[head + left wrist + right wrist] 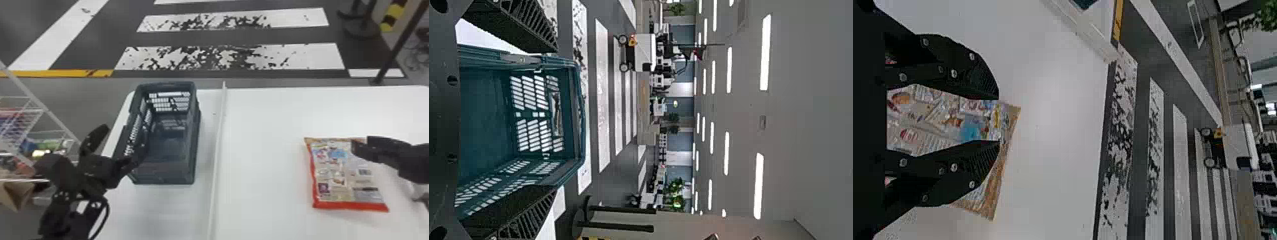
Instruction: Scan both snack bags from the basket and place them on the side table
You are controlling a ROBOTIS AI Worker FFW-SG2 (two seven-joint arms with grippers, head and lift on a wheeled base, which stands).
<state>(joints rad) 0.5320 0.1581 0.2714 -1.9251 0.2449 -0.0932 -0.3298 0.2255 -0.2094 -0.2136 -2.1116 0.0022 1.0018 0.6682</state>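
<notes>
One snack bag (344,178), red-edged with a printed panel, lies flat on the right part of the white table (265,127). My right gripper (355,149) is over its far right part. In the right wrist view, the right gripper (998,119) has its fingers apart, with the snack bag (970,127) beneath and between them. The dark basket (166,172) stands at the table's left, its visible floor bare. At its left wall is my left gripper (116,145); in the left wrist view, the open left gripper (555,120) has the basket (484,110) between and beyond its fingers.
A thin white strip (218,127) runs front to back across the table, between basket and bag. On the far left is a white wire rack (22,110) holding assorted goods. A dark post with a round base (359,28) stands on the floor at the back right.
</notes>
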